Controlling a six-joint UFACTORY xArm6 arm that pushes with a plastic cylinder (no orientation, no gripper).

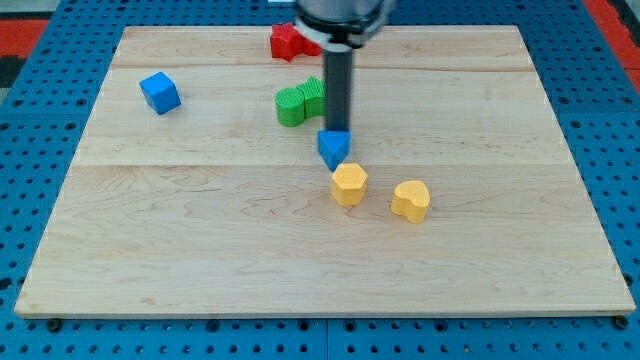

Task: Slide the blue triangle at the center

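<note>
Resting against the top edge of the blue triangle [334,148], my tip [337,131] has no fingers to spread or press. The triangle sits near the bench [200,250] centre, just above the yellow hexagon [349,184].

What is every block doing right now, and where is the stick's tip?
My tip: down on the board, at the blue triangle's top edge.
Blue triangle: near the centre, just above the yellow hexagon.
Yellow hexagon: lying flat, free.
Yellow heart: lying flat, alone.
Green blocks: two pressed together, left of the rod.
Red blocks: at the top edge, partly hidden by the arm.
Blue cube: alone, far left.
</note>
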